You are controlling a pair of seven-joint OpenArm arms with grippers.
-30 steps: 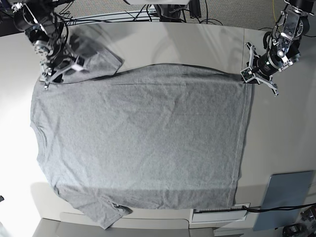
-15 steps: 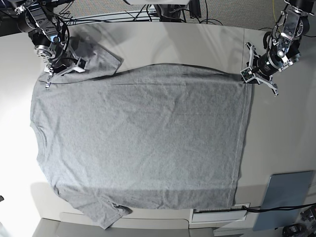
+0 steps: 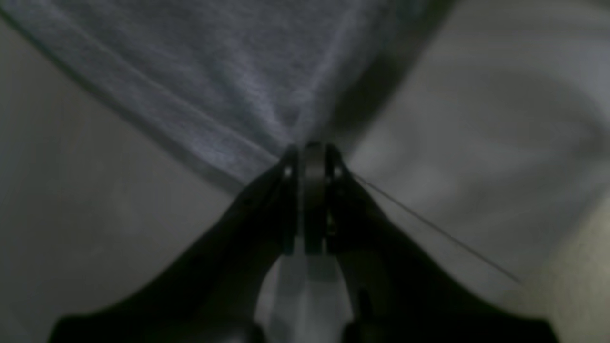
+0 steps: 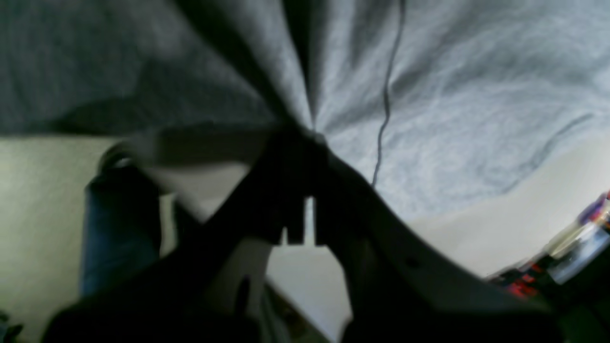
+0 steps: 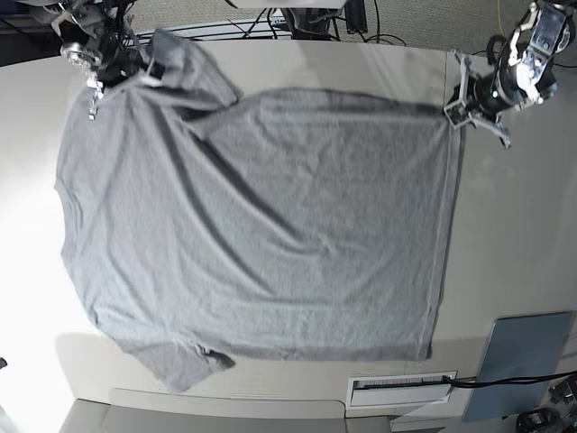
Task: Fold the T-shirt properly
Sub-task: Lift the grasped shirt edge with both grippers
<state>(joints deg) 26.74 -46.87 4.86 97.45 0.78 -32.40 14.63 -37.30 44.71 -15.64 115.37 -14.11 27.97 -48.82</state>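
Grey T-shirt (image 5: 261, 225) — far edge newly lifted; left gripper (image 5: 453, 114) and right gripper (image 5: 135, 74) both clamp cloth — fold starting.

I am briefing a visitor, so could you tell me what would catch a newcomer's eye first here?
The large heather-grey cotton T-shirt spread over most of the pale table. Next, the left gripper pinching its far hem corner at upper right and the right gripper pinching the shoulder at upper left, lifting that edge.

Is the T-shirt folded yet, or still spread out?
Spread, not folded. The T-shirt lies open across the table, both sleeves out; only its far edge is lifted, pinched by the left claw and right claw.
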